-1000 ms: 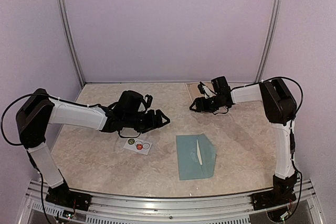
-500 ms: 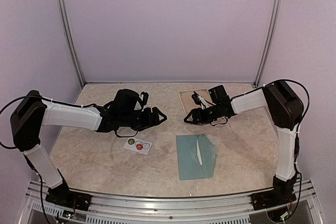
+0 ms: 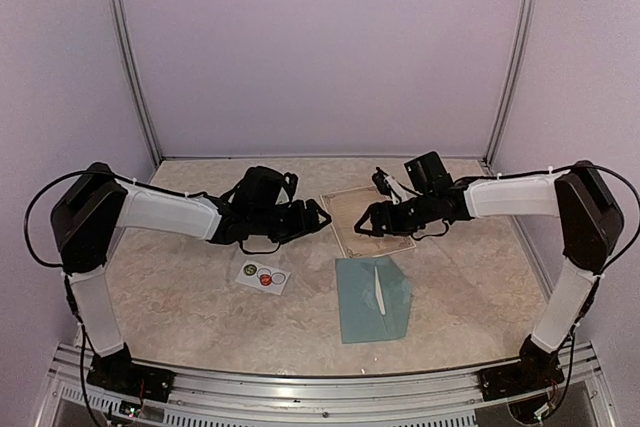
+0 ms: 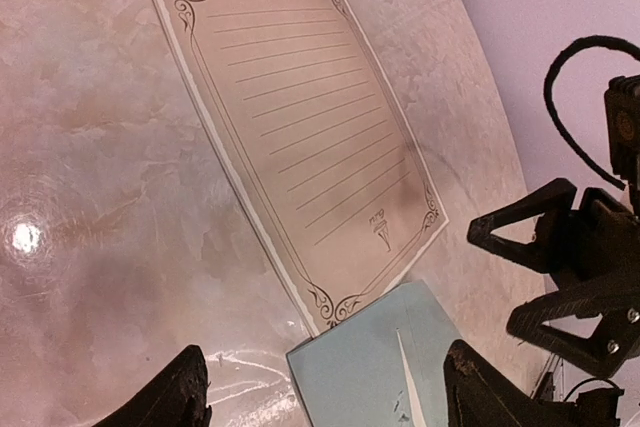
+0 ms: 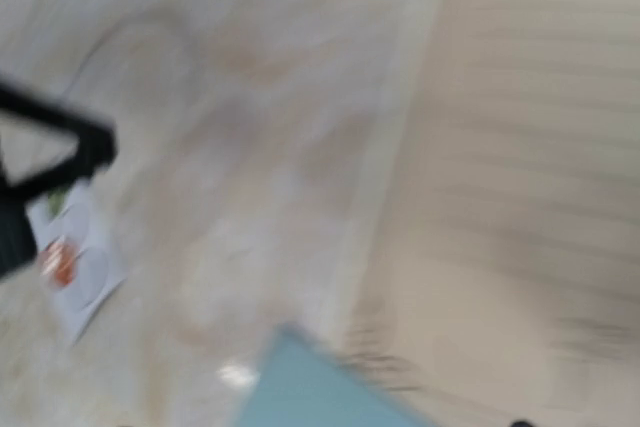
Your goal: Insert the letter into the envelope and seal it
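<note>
**Both grippers empty at the letter, envelope close by**

We note the envelope (image 3: 373,299) flat on the table (image 3: 180,297), at 6 o'clock of the letter (image 3: 345,239), its corner just beside it. Left gripper (image 3: 322,219) at the letter's 9 o'clock edge, jaws spread wide, empty. Right gripper (image 3: 366,222) hangs over the letter from 3 o'clock, fingers parted, gripping nothing. Sticker card (image 3: 264,276) at the envelope's 9 o'clock
</note>
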Action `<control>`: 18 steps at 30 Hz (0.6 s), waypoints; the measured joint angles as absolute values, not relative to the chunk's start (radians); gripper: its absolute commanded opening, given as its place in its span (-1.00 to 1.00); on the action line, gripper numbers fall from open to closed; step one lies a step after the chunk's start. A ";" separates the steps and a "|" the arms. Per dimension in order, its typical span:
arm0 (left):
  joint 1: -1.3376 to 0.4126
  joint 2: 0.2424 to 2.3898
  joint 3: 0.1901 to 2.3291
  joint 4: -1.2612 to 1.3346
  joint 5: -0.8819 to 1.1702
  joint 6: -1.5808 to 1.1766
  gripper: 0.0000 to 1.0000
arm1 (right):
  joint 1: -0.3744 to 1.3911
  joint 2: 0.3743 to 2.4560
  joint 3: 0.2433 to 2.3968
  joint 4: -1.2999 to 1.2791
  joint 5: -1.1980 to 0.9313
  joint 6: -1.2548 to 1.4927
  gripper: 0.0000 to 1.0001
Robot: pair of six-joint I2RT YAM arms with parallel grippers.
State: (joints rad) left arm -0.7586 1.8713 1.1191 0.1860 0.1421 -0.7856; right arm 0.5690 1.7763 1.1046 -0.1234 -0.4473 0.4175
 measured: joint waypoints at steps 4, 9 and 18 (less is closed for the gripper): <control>-0.758 1.959 1.168 0.193 0.150 -0.805 0.52 | 0.466 1.760 1.104 -0.174 -0.396 0.418 0.52; -0.758 2.033 1.207 0.194 0.156 -0.813 0.52 | 0.356 1.806 1.105 -0.213 -0.374 0.412 0.48; -0.752 2.122 1.270 0.196 0.165 -0.820 0.45 | 0.313 1.951 1.203 -0.247 -0.384 0.385 0.43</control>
